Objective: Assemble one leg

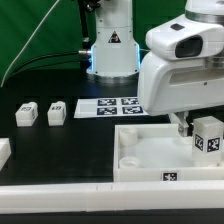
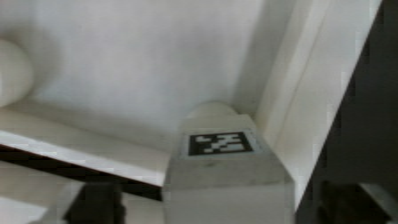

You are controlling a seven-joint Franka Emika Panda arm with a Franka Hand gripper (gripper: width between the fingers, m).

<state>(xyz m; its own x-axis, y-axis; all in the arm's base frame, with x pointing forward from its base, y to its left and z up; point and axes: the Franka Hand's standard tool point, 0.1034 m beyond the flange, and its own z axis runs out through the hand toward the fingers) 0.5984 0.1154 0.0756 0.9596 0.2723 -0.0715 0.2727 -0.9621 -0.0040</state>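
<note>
My gripper (image 1: 201,131) is closing on a leg (image 1: 208,138), a chunky white block with a black-and-white tag. The leg stands unheld at the corner of the large white panel (image 1: 140,160) at the exterior view's right. In the wrist view the leg (image 2: 221,150) stands between my two dark fingers (image 2: 96,203), which are the visible part of my gripper (image 2: 222,202). The panel's inner floor and raised rim (image 2: 294,70) lie beyond it. Two more legs (image 1: 27,113) (image 1: 57,112) lie on the black table at the exterior view's left.
The marker board (image 1: 108,106) lies flat behind the panel, near the robot base (image 1: 112,55). Another white block (image 1: 3,152) shows at the left edge. A long white bar (image 1: 90,195) runs along the front of the table.
</note>
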